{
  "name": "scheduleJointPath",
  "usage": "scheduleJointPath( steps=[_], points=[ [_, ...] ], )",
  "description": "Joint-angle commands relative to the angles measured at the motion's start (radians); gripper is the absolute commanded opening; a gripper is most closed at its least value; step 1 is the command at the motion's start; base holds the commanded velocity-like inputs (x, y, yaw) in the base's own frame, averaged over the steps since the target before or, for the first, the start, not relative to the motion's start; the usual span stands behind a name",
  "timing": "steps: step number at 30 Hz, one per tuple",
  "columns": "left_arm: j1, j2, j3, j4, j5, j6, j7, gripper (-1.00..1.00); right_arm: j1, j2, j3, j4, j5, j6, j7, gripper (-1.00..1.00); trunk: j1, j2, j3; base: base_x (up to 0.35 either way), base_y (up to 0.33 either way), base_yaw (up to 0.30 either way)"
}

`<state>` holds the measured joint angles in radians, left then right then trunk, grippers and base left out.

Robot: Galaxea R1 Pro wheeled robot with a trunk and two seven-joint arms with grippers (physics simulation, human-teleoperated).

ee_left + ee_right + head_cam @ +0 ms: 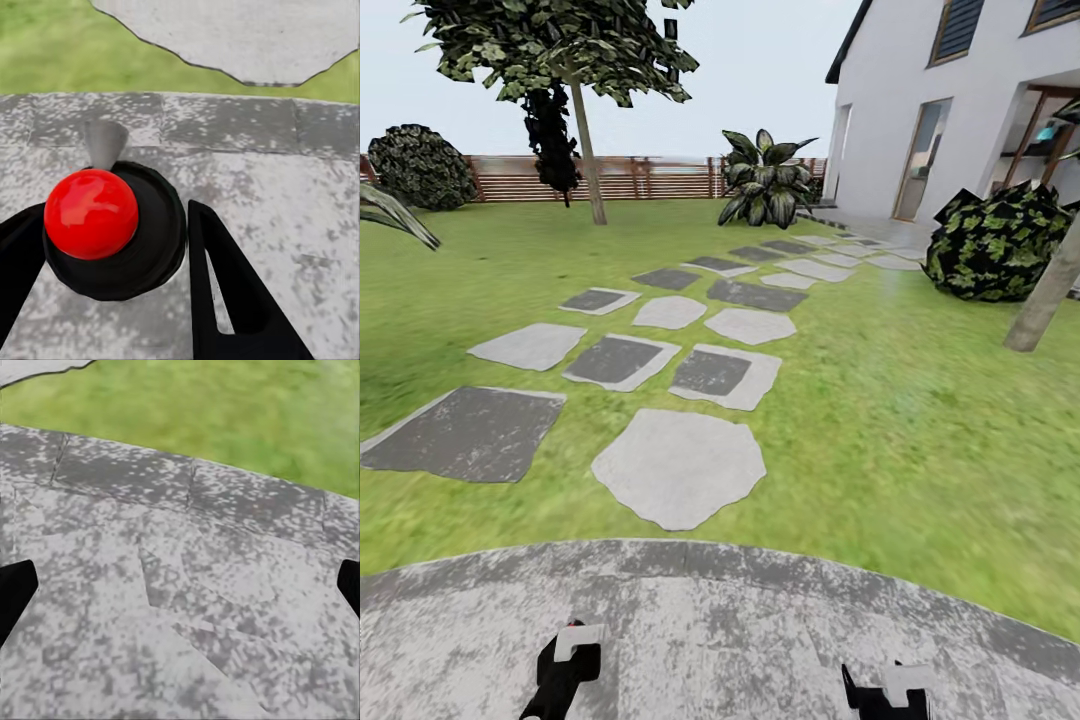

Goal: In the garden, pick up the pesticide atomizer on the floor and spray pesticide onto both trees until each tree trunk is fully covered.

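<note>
The pesticide atomizer (91,214), a dark bottle with a red top and a pale grey nozzle, is held up above the mottled grey paved floor (262,165). My left gripper (116,217) is shut on it, one black finger against each side of the body. In the head view the left gripper (565,665) and right gripper (885,692) sit low over the paved patch (720,610). The right gripper (180,585) is open over bare paving, with nothing between its fingers. One tree trunk (587,150) rises far back left by the fence. A second leaning trunk (1048,290) stands at the right.
Grey stepping stones (678,465) lead across the lawn toward the white house (960,110). A palm-like plant (765,180) and a dark bush (1000,240) flank the path. Another bush (420,165) sits by the red-brown fence (650,178).
</note>
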<state>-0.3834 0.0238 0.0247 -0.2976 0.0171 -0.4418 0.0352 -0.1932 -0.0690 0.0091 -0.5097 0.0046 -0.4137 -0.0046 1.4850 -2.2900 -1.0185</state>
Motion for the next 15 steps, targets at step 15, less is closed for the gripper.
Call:
scheduleJointPath(
  steps=[15],
  points=[
    [0.0, -0.001, 0.0, 0.004, 0.0, -0.001, 0.0, -1.0, 0.0, 0.002, 0.001, 0.013, 0.0, 0.001, 0.0, 1.0, 0.0, 0.0, 0.0, 0.341, 0.0, 0.269]
  ],
)
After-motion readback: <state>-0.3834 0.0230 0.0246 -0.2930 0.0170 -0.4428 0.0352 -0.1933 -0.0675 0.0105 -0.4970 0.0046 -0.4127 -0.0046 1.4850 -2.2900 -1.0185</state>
